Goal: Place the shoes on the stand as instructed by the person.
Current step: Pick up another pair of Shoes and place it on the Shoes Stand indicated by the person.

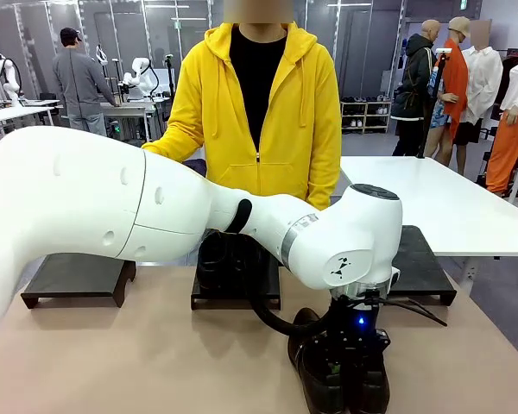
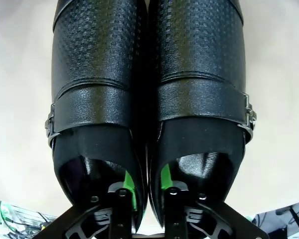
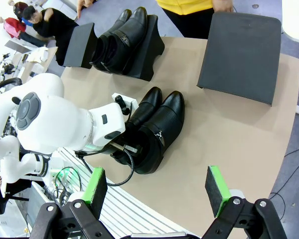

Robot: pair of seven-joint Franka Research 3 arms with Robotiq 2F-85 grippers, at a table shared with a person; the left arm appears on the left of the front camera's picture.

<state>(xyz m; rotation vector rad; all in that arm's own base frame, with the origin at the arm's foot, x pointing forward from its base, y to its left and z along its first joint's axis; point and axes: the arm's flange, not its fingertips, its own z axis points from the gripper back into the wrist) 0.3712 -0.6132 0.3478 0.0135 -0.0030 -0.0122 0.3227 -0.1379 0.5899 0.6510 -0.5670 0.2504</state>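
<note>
left jaws narrow, right jaws wide

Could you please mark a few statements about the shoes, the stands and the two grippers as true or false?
1. The far pair of shoes sits on the middle stand. True.
2. The left gripper holds nothing. False: its fingers reach into the near pair of shoes on the table, one in each shoe, pinching the inner walls together.
3. The right gripper is open, with nothing between its pads. True.
4. The right stand carries shoes. False: its top is bare.
</note>
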